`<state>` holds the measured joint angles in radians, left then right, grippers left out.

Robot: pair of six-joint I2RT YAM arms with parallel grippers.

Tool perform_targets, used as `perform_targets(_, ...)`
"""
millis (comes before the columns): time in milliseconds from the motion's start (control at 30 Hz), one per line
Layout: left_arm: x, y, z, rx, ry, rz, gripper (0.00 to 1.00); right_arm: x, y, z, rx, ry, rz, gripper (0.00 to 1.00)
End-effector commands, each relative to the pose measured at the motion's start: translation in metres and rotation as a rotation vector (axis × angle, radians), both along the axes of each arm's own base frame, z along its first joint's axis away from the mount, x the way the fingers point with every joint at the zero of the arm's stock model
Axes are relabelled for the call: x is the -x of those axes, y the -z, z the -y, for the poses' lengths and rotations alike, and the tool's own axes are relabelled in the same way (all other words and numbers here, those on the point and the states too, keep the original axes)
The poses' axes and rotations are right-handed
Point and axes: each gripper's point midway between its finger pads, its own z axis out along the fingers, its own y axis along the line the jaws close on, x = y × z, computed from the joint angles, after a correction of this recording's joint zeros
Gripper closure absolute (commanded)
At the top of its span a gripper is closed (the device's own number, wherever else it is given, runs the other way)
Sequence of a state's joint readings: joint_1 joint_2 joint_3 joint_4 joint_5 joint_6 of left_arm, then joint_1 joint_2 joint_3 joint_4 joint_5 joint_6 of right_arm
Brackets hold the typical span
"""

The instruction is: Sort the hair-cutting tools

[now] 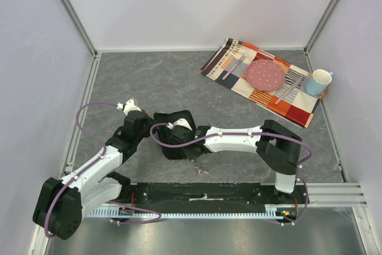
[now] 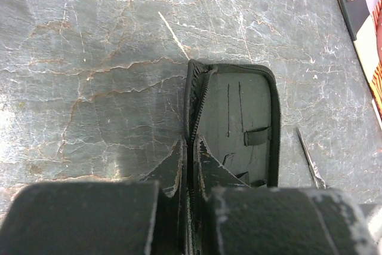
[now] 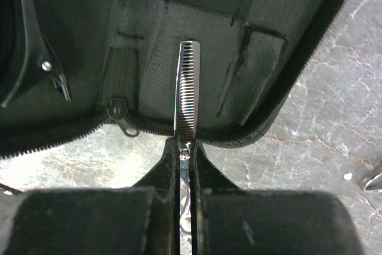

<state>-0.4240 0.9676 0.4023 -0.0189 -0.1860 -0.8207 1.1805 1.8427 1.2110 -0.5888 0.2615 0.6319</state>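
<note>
The black fabric case [image 2: 239,108] lies open on the grey table, and its inside also fills the right wrist view [image 3: 149,34]. My left gripper [image 2: 190,146] is shut on the case's zipper edge. My right gripper [image 3: 186,146] is shut on silver scissors with a toothed blade [image 3: 187,85], whose tip points into the open case. One black hair clip [image 3: 37,58] lies inside the case at the left. A second pair of silver scissors [image 1: 201,170] lies on the table just right of the case, and its blade shows in the left wrist view [image 2: 310,162]. The other clip is hidden.
A patterned placemat [image 1: 239,85] at the back right carries a pink plate [image 1: 265,74], a pale fork [image 1: 234,67], a pale knife [image 1: 290,88] and a blue cup [image 1: 318,82]. White walls enclose the table. A black rail [image 1: 203,194] runs along the front edge.
</note>
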Motion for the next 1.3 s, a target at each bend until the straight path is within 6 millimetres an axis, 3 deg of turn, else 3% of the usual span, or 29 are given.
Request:
perform_targets(0, -0.002, -0.003, 0.000, 0.026, -0.034, 0.021, 0.98, -0.015, -0.004, -0.024, -0.053, 0.015, 0.014, 1.00)
perform_targets(167, 0.001, -0.003, -0.001, 0.031, -0.032, 0.026, 0.98, -0.031, -0.003, -0.023, -0.065, 0.051, 0.015, 1.00)
perform_targets(367, 0.006, -0.004, 0.000, 0.046, -0.021, 0.038, 0.98, -0.068, -0.003, -0.020, -0.089, 0.133, 0.029, 1.00)
perform_targets(467, 0.011, 0.002, 0.000, 0.038, -0.013, 0.015, 0.98, -0.083, -0.001, -0.026, -0.097, 0.147, 0.032, 1.00)
perform_targets(600, 0.013, 0.007, 0.000, 0.028, -0.003, 0.005, 0.98, -0.103, -0.003, -0.052, -0.126, 0.131, 0.049, 1.00)
perform_targets(767, 0.012, 0.010, 0.000, 0.016, 0.003, 0.000, 0.98, -0.126, -0.005, -0.069, -0.138, 0.114, 0.084, 1.00)
perform_targets(800, 0.012, 0.010, 0.000, 0.014, 0.002, 0.001, 0.98, -0.129, -0.009, -0.072, -0.145, 0.109, 0.093, 0.96)
perform_targets(900, 0.012, 0.009, -0.003, 0.007, -0.008, 0.007, 0.98, -0.126, -0.016, -0.069, -0.151, 0.100, 0.095, 0.76)
perform_targets(1000, 0.011, 0.008, -0.003, 0.006, -0.016, 0.010, 0.98, -0.119, -0.030, -0.061, -0.156, 0.100, 0.104, 0.63)
perform_targets(1133, 0.009, 0.007, -0.004, 0.004, -0.021, 0.014, 0.98, -0.104, -0.051, -0.048, -0.159, 0.108, 0.136, 0.56)
perform_targets(1167, 0.008, 0.006, -0.004, 0.004, -0.026, 0.018, 0.98, -0.100, -0.065, -0.046, -0.172, 0.111, 0.157, 0.55)
perform_targets(1267, 0.006, 0.004, -0.007, -0.004, -0.039, 0.025, 0.98, -0.085, -0.073, -0.033, -0.173, 0.125, 0.161, 0.54)
